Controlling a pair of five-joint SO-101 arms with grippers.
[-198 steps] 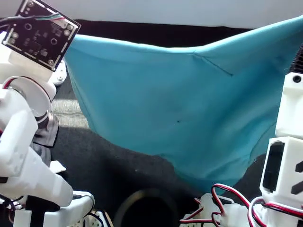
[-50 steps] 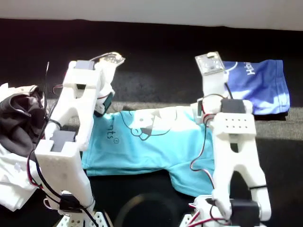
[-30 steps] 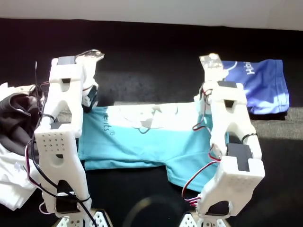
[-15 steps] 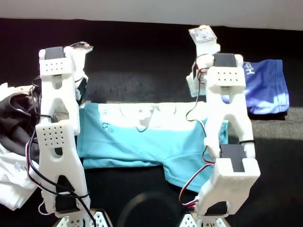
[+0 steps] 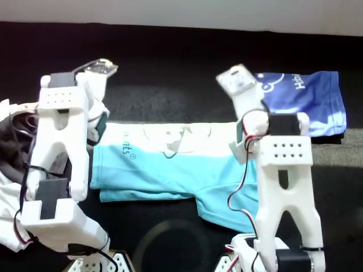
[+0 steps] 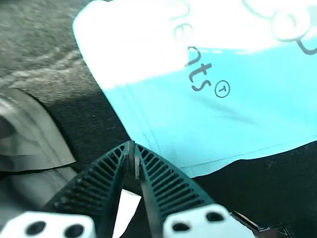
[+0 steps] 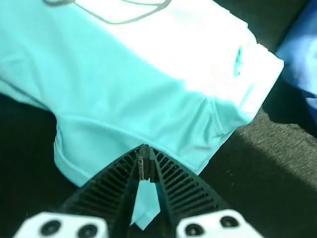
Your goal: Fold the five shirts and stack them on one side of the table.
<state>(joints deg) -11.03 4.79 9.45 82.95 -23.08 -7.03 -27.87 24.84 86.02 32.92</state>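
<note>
Two arms are standing at the near edge of the black table [image 5: 170, 73]. The left arm [image 5: 57, 141] and the right arm [image 5: 283, 170] are each leaning over one end of a single teal shirt [image 5: 170, 164]. It is lying flat between them, folded into a long band, with one flap trailing toward the near side. The left gripper [image 6: 132, 153] is hovering empty, fingers pressed together, over bare table just beside the shirt's hem. The right gripper [image 7: 143, 161] is hanging above the teal cloth, fingers also pressed together. At the left, two garments are lying heaped, one dark [image 5: 14, 136] and one white [image 5: 7, 232]. Farthest off, one folded blue shirt [image 5: 306, 105] is resting at the right, apart from the teal one.
</note>
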